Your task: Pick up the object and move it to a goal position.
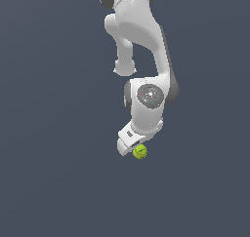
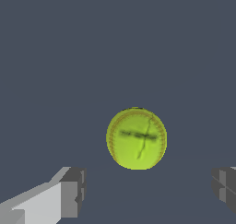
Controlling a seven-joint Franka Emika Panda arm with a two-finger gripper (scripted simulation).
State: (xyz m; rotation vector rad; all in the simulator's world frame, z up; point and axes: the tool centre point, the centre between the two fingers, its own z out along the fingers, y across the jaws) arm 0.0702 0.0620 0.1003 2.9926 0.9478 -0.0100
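Observation:
The object is a small yellow-green ball [image 2: 136,138] with faint dark markings, lying on the flat grey surface. In the wrist view it sits between and a little beyond my two grey fingertips [image 2: 73,191], touching neither. My gripper [image 2: 148,187] is open and empty, its jaws spread far wider than the ball. In the exterior view the ball [image 1: 139,151] shows just below the white hand of the gripper [image 1: 130,143], at its lower tip. The fingers themselves are hard to make out there.
The white arm [image 1: 141,46] comes down from the top of the exterior view. The plain dark grey surface [image 1: 58,182] spreads all around. No other objects or marker show.

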